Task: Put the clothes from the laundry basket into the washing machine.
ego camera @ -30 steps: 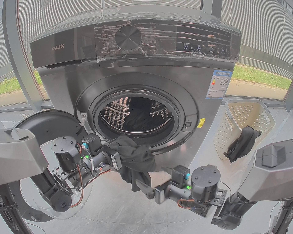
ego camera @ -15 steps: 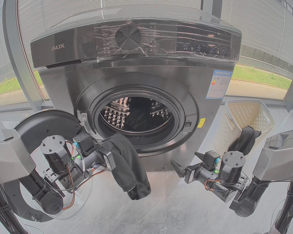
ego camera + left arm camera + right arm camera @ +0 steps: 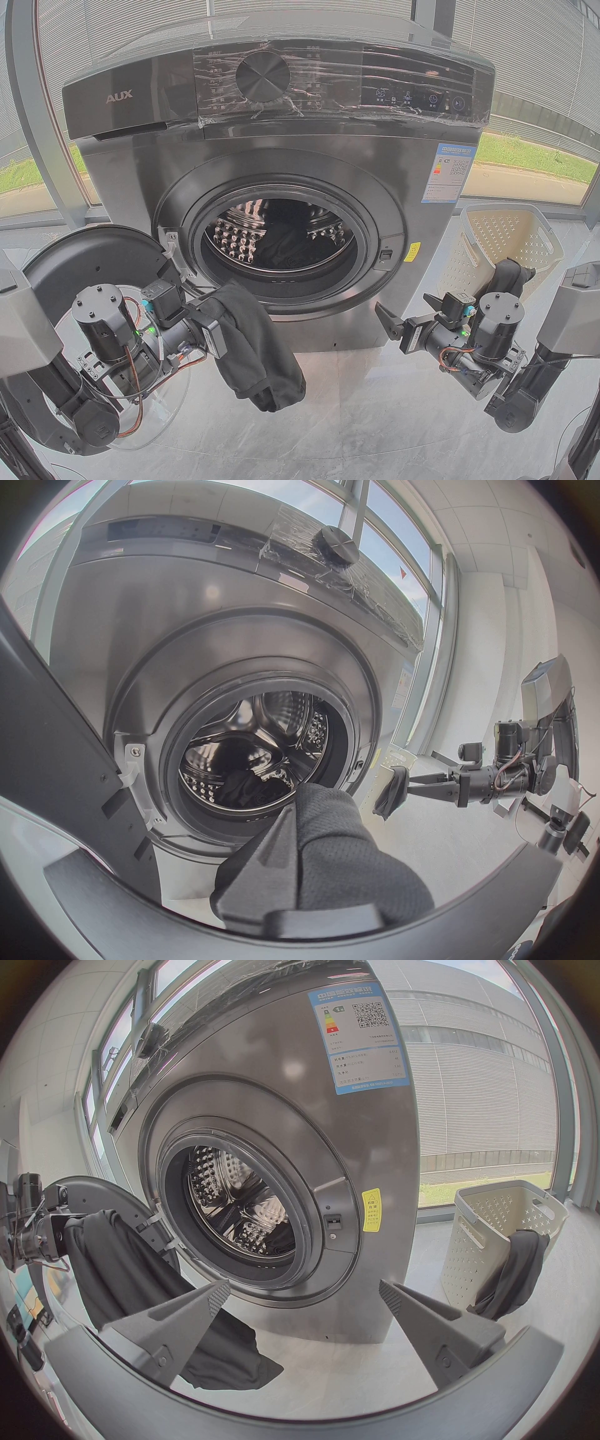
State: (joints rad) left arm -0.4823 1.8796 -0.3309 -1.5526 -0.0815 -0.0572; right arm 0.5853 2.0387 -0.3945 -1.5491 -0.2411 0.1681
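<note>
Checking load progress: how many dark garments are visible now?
3: one black cloth hanging from the left end effector, one dark heap inside the steel drum, one black garment draped over the rim of the cream plastic basket. More may lie hidden.

Matt blk cloth garment (image 3: 256,350), glossy metal washer (image 3: 375,162), plastic basket (image 3: 519,237).

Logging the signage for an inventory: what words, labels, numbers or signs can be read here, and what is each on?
Brand mark: short pale capitals on the washing machine drawer front; not quoted here.
Energy label, blue-edged, with a square code, right of the door: print too small to read.
Yellow sticker by the door latch: too small.
Control panel icons under film: too small.
</note>
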